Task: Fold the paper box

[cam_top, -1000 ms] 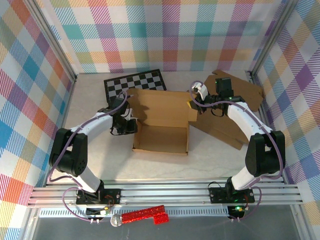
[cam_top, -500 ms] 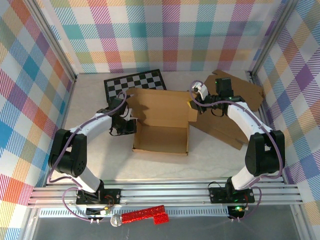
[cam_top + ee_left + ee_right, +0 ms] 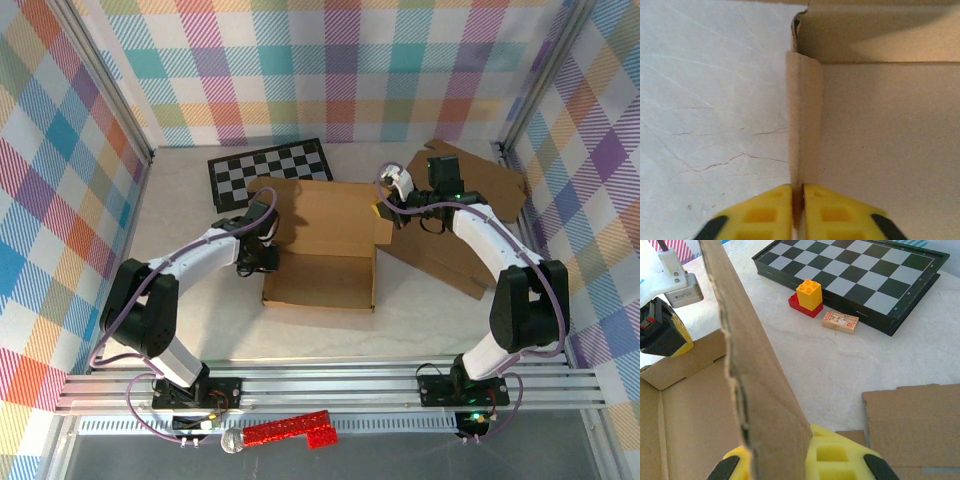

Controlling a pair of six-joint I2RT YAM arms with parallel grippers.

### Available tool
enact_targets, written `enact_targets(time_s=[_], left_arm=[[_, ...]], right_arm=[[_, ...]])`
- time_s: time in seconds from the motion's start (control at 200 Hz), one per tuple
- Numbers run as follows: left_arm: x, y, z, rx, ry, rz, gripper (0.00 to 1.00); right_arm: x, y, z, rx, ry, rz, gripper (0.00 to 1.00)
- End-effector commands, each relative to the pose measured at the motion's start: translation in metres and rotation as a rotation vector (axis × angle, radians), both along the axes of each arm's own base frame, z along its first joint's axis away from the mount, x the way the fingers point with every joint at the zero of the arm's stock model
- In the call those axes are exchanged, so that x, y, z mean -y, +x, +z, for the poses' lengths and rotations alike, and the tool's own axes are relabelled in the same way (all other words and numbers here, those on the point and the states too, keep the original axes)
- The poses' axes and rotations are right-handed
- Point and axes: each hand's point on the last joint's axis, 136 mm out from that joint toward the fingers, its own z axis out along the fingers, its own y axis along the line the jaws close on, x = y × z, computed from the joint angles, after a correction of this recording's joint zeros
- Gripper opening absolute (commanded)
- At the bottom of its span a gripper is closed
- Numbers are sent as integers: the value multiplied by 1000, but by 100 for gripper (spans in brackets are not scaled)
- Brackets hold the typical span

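Mid-frame on the white table (image 3: 180, 200), open-topped cardboard box (image 3: 320, 250). Left wall pinched by the left gripper (image 3: 797, 212), its fingers barely moved from a second ago. Upright right flap clamped in the right gripper (image 3: 790, 457), unmoved at upper right.

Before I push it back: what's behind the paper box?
A chessboard, with a yellow-on-red brick stack and small wooden block beside it. The paper box's flap hides the table closer in.
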Motion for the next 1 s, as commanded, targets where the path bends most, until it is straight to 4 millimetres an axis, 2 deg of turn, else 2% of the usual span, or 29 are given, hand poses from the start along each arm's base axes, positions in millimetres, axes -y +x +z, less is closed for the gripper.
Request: enact_targets(time_s=[0.0, 0.09, 0.24, 0.455, 0.74, 0.85, 0.995], left_arm=[[3, -26, -16, -127, -132, 16, 22], [12, -25, -10, -125, -239, 12, 26], [12, -19, 6, -92, -346, 36, 27], [5, -8, 39, -19, -466, 51, 45], [-11, 3, 21, -81, -487, 79, 45], [-20, 15, 22, -49, -519, 119, 41], [-26, 25, 26, -23, -556, 139, 41]], right_arm=[[-3, 6, 13, 38, 10, 5, 0], [-3, 6, 12, 34, 10, 4, 0], [-3, 5, 12, 32, 10, 6, 0], [-3, 2, 8, 23, 5, 12, 0], [-4, 1, 7, 16, 7, 15, 0], [-4, -1, 7, 12, 8, 16, 0], [-4, -1, 6, 10, 6, 16, 0]])
